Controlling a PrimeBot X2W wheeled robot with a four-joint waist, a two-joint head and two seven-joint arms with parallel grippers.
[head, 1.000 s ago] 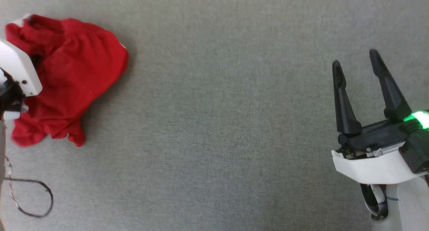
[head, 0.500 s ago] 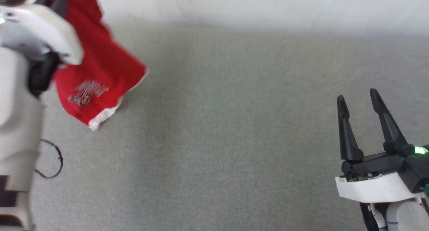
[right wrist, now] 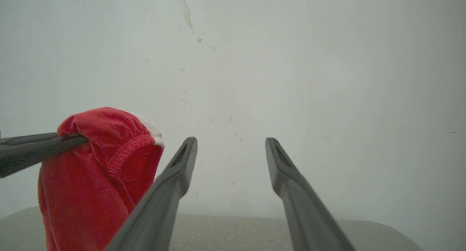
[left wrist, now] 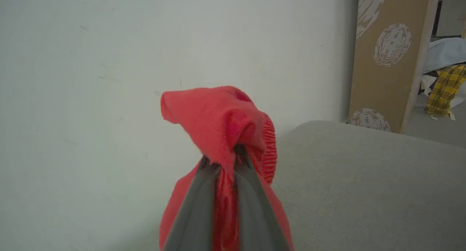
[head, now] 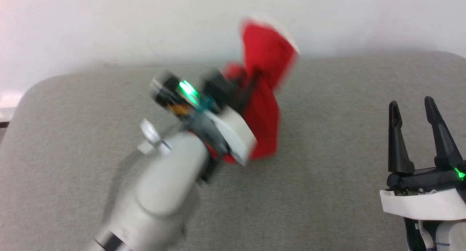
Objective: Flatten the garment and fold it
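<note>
Left fingers [left wrist: 196, 207] clamp the red shorts [head: 267, 112] by a bunched fold, dangling them above the grey surface [head: 327, 207], probably to shake them out; right fingers [head: 397, 142] stand spread and empty.

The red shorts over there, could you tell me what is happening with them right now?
The robot's left hand is shut on the red shorts, holding them in the air above the grey padded surface, close to the white wall. They hang bunched from that grip, so they are not yet flattened or folded. The right hand is open and empty, off to the robot's right, apart from the shorts.
</note>
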